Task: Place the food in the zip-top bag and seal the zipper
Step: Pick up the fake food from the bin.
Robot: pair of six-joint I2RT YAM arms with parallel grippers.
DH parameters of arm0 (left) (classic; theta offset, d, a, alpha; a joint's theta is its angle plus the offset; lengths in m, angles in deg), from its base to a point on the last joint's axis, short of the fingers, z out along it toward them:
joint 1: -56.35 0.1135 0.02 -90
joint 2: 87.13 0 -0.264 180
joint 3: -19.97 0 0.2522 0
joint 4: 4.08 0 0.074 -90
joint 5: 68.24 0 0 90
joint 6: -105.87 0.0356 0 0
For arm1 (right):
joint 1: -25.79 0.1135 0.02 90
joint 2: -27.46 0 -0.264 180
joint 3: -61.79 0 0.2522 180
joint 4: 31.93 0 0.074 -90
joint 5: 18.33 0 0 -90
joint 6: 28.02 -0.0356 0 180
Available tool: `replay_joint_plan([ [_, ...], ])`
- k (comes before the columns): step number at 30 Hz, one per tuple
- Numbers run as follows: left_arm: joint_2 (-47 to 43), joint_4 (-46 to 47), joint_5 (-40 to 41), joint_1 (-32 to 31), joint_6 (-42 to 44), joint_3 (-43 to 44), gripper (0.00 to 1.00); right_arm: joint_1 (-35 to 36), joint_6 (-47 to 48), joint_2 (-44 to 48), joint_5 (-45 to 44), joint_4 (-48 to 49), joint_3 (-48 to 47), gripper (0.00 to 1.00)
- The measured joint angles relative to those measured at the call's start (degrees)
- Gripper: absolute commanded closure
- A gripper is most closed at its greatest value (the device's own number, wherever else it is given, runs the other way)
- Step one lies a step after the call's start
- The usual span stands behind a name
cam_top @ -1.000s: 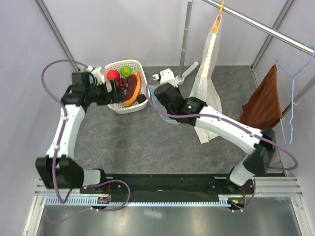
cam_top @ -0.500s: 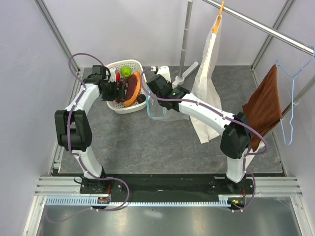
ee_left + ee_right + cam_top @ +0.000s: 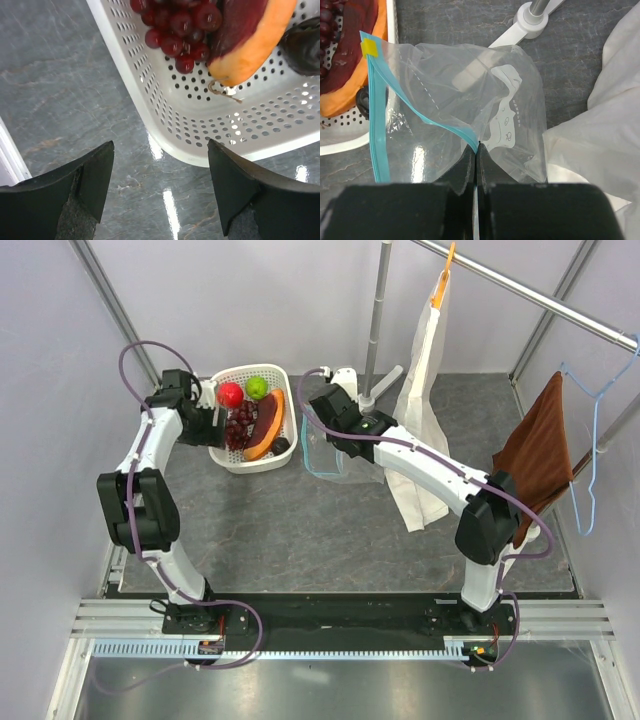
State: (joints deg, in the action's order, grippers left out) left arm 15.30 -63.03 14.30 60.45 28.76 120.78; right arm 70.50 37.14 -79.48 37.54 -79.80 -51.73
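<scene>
The left gripper (image 3: 160,156) is hanging with its jaws spread wide and nothing between them, just over the rim of the white basket (image 3: 150,107) on the grey table (image 3: 300,530). All the food is sitting in that basket: a red apple (image 3: 231,394), a green fruit (image 3: 257,388), grapes (image 3: 180,30), a papaya slice (image 3: 250,40) and a small dark ball (image 3: 305,45). The right gripper (image 3: 476,152) is pinching the clear bag (image 3: 470,100) at its teal zipper (image 3: 377,130), jaws pressed together on the plastic, holding it just beside the basket with the mouth gaping.
</scene>
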Motion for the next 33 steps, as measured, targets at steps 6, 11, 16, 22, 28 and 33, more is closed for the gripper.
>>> replay_joint_plan([
  [6, 0.0, -0.9, -8.3, -0.7, 0.7, 6.5, 0.07, -0.9, -0.4, 0.6, 1.3, 0.0, 0.0, 1.00],
  [11, 3.3, 0.3, -10.4, -8.0, 0.0, 15.2, 0.06, -2.2, -0.7, 1.0, 2.3, 0.0, 1.6, 1.00],
  [16, 14.1, 2.3, -9.1, -13.0, -2.2, 25.9, 0.05, -2.7, -1.1, 1.6, 3.2, -0.2, 3.1, 1.00],
  [22, 25.7, 2.1, -4.9, -13.0, -4.2, 29.1, 0.05, -2.6, -1.4, 3.0, 4.2, -0.2, 4.0, 1.00],
  [28, 29.6, 2.1, -1.9, -12.7, -4.5, 29.2, 0.04, -2.8, -1.5, 4.2, 4.8, -0.2, 5.0, 1.00],
  [33, 30.3, 3.4, -0.4, -12.9, -4.4, 30.0, 0.02, -2.9, -1.6, 4.3, 5.3, -0.2, 5.4, 1.00],
])
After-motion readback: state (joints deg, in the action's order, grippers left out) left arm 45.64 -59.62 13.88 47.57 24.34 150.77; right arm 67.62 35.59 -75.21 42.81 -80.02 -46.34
